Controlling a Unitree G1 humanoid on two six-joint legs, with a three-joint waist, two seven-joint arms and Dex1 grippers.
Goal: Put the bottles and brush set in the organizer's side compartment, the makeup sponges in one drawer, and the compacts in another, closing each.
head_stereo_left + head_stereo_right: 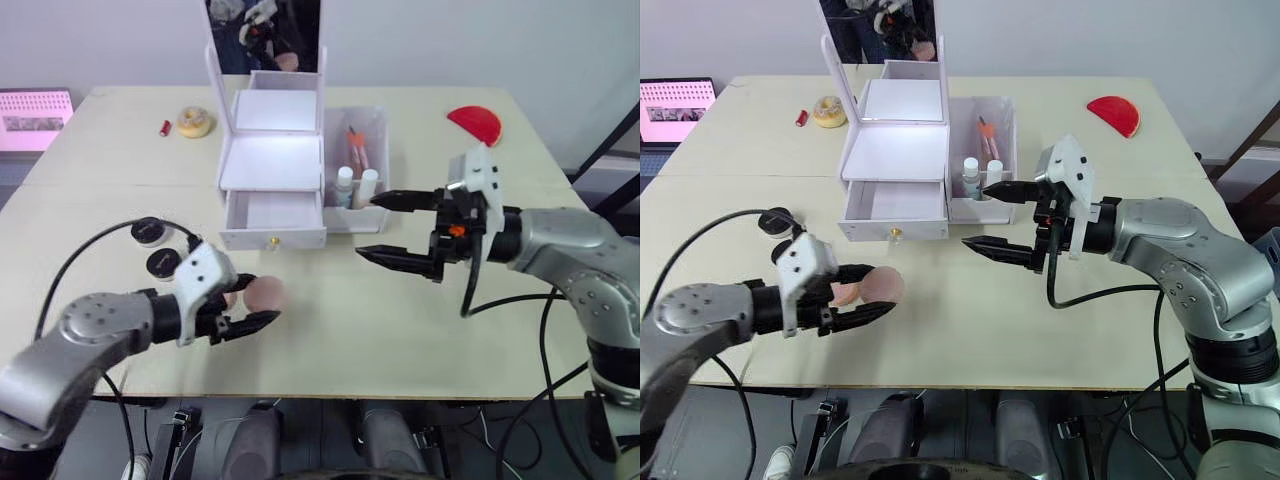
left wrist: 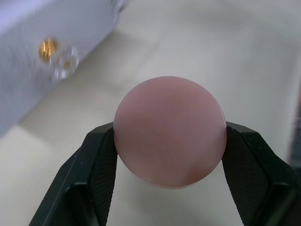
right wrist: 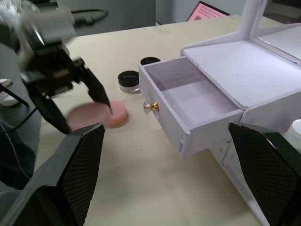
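Note:
My left gripper (image 1: 248, 321) is shut on a round pink makeup sponge (image 2: 169, 136) low over the table's front left. A second pink sponge (image 1: 845, 293) lies just to its left. Two black compacts (image 1: 150, 231) (image 1: 163, 263) sit to the left of the white organizer (image 1: 270, 160), whose bottom drawer (image 1: 272, 212) stands pulled out and empty. Its side compartment (image 1: 380, 170) holds two white bottles (image 1: 345, 185) and the brush set (image 1: 357, 148). To the right of the drawer, in front of the side compartment, my right gripper (image 1: 368, 226) hangs open with nothing in it.
A yellow ring (image 1: 194, 122) and a small red item (image 1: 165, 127) lie at the back left. A red half-disc (image 1: 475, 123) rests at the back right. A pink screen (image 1: 35, 115) stands beyond the table's left edge. The organizer's mirror (image 1: 265, 35) rises at the back.

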